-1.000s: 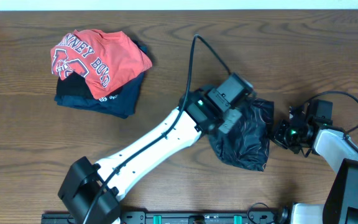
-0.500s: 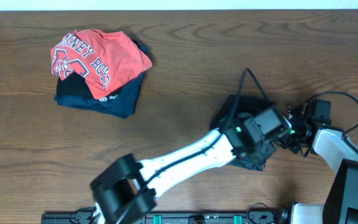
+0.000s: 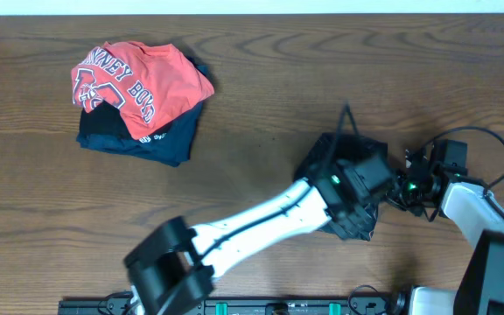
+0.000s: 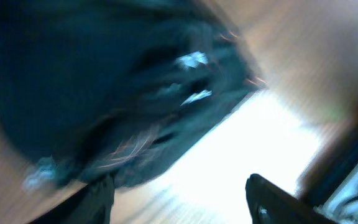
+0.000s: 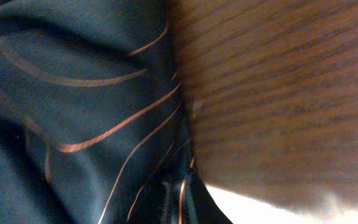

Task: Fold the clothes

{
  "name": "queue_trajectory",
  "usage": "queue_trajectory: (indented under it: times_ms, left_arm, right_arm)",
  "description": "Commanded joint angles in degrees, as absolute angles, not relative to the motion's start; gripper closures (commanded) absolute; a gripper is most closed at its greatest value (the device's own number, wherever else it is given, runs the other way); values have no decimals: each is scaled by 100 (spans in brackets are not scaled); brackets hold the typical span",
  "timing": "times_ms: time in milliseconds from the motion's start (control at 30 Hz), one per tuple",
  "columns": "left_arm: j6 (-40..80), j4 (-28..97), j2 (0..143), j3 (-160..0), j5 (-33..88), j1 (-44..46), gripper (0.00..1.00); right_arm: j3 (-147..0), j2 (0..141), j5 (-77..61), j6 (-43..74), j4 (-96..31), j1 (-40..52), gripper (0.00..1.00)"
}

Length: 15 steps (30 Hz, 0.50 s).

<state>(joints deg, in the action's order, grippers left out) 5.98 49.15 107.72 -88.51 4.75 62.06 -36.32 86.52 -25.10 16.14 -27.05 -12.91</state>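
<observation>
My left arm reaches across the table (image 3: 261, 105) from the near edge to the right half, and there the jersey (image 3: 353, 229) lies as a crumpled black bundle, not flat; its lower edge shows below my left wrist, and its upper corner shows beside the cable. My left gripper (image 4: 179, 196) hangs over this bundle; the wrist picture is blurred, but the two fingers (image 4: 98, 199) stand wide apart with only bright table between them, so this hand is released and holds nothing. My right gripper (image 3: 398, 188) is at the right edge of the bundle; its camera sees the dark cloth with thin orange lines very near, and the cloth's border runs against bare wood; this hand is clenched. The red T-shirt (image 3: 143, 79) lies on the navy garment (image 3: 160, 144) at the far left, well apart from the jersey; between them is a wide band of bare wood, and also behind the bundle up to the far edge.
</observation>
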Motion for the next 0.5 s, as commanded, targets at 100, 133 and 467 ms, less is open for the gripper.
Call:
queue_trajectory:
  times_ms: [100, 133, 467]
  left_arm:
    - [639, 5531, 10184, -9107, -333, 5363, 28]
    - [637, 5542, 10193, -9067, -185, 5225, 27]
    - [655, 5675, 10116, -8949, 108, 3927, 18]
  right_arm:
    - [-4097, 7649, -2812, 886, -3024, -1177, 81]
    - [-4101, 7526, -2897, 873, -3044, -1133, 79]
    - [-4101, 7343, -2681, 591, -3035, 480, 63]
